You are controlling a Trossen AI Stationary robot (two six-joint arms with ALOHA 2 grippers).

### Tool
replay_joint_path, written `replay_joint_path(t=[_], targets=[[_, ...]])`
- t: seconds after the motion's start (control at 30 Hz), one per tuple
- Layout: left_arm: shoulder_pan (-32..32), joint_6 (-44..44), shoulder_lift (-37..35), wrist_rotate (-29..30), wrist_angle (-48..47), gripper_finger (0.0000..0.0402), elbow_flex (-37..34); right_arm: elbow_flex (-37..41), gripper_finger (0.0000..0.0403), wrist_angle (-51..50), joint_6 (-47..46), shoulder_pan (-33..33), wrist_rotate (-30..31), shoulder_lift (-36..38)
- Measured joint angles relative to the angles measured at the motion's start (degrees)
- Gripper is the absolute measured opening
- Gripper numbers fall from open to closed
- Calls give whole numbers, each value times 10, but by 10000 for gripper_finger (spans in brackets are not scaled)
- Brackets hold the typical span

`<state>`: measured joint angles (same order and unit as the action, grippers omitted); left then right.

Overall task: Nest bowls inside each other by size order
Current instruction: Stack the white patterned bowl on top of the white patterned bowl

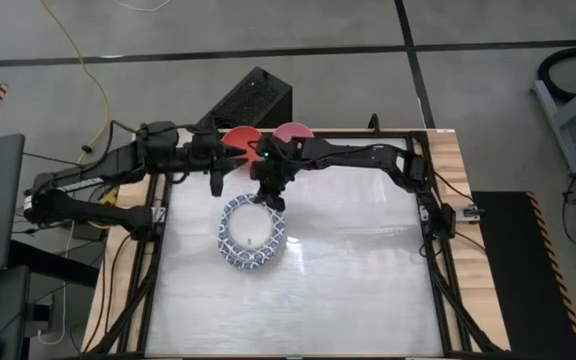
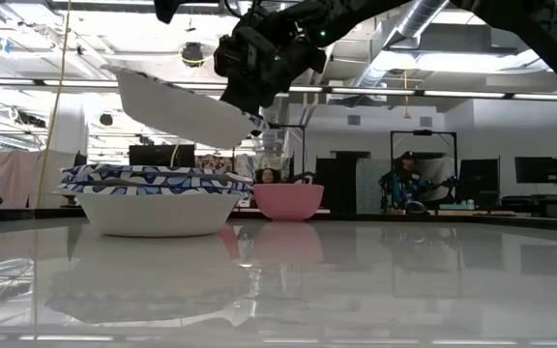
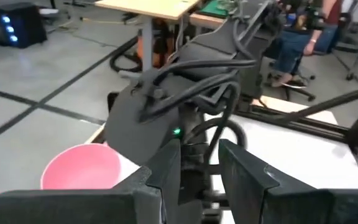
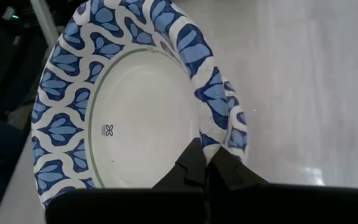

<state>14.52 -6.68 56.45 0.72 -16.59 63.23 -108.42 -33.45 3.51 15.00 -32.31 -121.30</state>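
Mid-task: the right gripper (image 1: 271, 200), clamped on a patterned bowl's (image 4: 123, 112) rim, holds it tilted over the blue stack (image 1: 251, 235) at counter centre (pink bowl (image 1: 292, 132) and red bowl (image 1: 240, 140) wait, upper middle), left gripper (image 1: 215, 183) apart, empty.

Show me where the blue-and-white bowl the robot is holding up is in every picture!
High view: the held blue-and-white bowl lies middle, over the bowl stack, its rim in the right gripper.
Low view: tilted in the air, upper left, above the stack.
Left wrist view: not in it.
Right wrist view: fills the picture, fingers pinching its rim.
Shared landmark: the pink bowl, behind the stack, also in the high and left wrist views.
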Motion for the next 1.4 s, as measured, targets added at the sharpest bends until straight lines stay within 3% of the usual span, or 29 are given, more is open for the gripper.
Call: replay_joint_path(t=[0.2, 0.4, 0.57, 0.93, 1.07, 1.4], targets=[[6, -19, 1, -14, 126, 98, -82, 19, 13, -10, 48, 7, -35, 0], [24, -80, -46, -61, 235, 98, -189, 75, 13, 86, 10, -4, -37, 0], [46, -108, -128, -61, 225, 98, -197, 85, 13, 123, -40, -14, -30, 0], [59, -117, -268, -58, 117, 98, -196, 84, 13, 202, -155, -51, 97, -49], [59, -129, -298, -53, 75, 98, -196, 81, 13, 211, -198, -59, 136, -54], [59, -110, -309, -6, 14, 98, -195, 64, 13, 158, -251, -57, 145, -33]])
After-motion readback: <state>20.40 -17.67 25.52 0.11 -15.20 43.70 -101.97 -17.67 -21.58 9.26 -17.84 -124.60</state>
